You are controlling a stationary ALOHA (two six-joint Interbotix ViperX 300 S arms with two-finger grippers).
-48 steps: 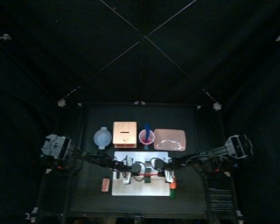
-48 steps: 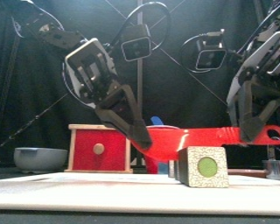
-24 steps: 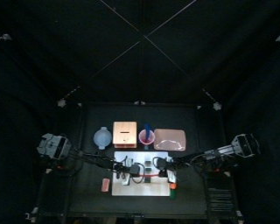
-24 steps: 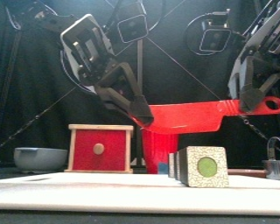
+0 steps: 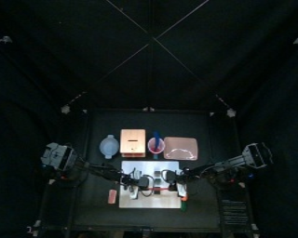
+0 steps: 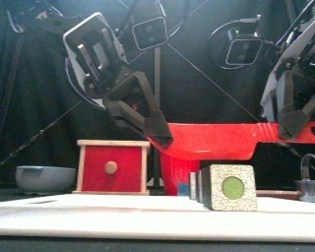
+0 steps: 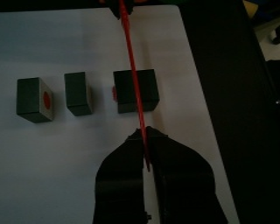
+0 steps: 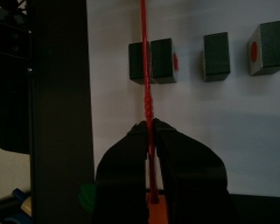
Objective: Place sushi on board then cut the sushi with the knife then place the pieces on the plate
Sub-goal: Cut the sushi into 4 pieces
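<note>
Left claw (image 7: 143,134) and right claw (image 8: 149,127) each gripped one end of the red knife (image 6: 213,138), held level above the white board (image 7: 60,39). Three sushi pieces (image 7: 78,94) sat apart in a row on the board. The knife was lined up over the end piece, not touching it.

Red knife (image 6: 213,140): a second ago low, its blade down between the sushi pieces (image 6: 226,187). Now lifted well clear of them, near its height of half a second ago, so more of the blade shows. Left gripper (image 6: 154,123): risen with the blade end. Right gripper (image 6: 298,118): risen with the handle end, since dipped slightly.
</note>
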